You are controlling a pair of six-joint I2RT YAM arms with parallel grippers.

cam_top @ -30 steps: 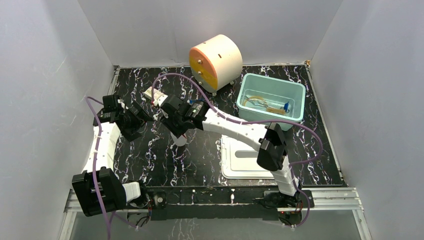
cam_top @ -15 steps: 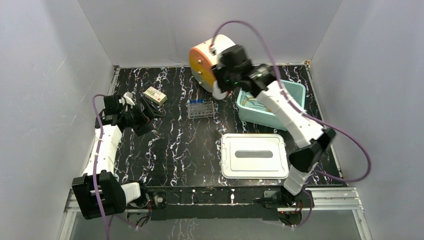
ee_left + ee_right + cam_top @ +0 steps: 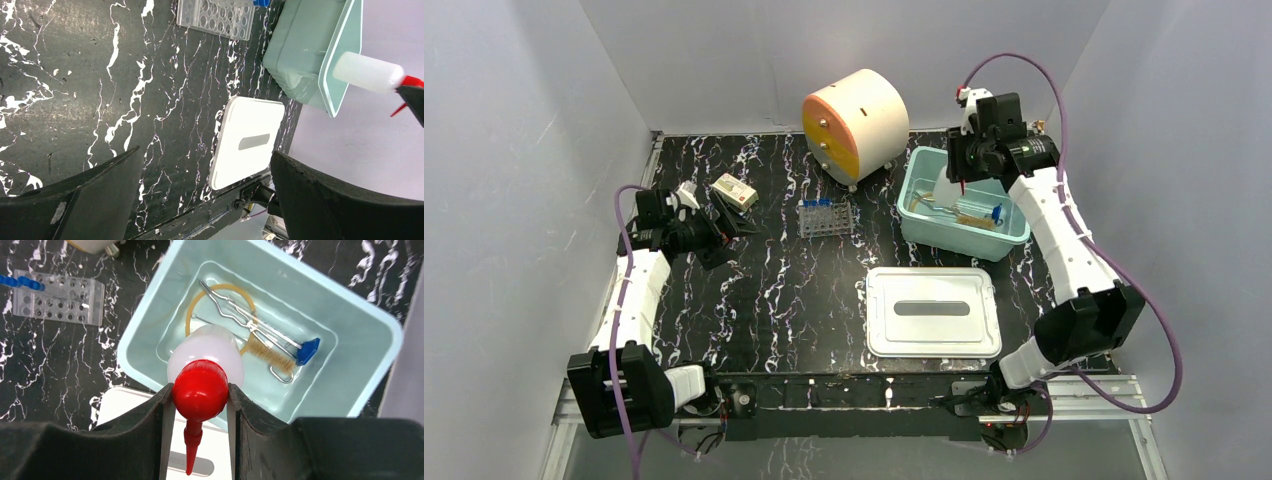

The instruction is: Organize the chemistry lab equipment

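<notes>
My right gripper (image 3: 200, 407) is shut on the red cap of a white squeeze bottle (image 3: 205, 352), which hangs above the teal tub (image 3: 145, 325). The top view shows that gripper (image 3: 962, 172) over the tub's far left corner. Inside the tub lie a tan tubing coil (image 3: 212, 290), a wire-handled brush (image 3: 267, 352) and a blue-capped tube (image 3: 307, 350). A clear tube rack (image 3: 826, 220) with blue-capped tubes stands at mid-table. My left gripper (image 3: 729, 228) is open and empty, well above the table at the left, beside a small box (image 3: 734, 190). The left wrist view shows its gripper (image 3: 205, 200) with wide jaws.
The round cream-and-orange cabinet (image 3: 854, 120) stands at the back centre. The white lid (image 3: 932, 312) lies flat in front of the tub. Grey walls close in on three sides.
My right arm swung from the table's centre-left up and across to above the tub, carrying the bottle and uncovering the rack. The left gripper barely shifted.
</notes>
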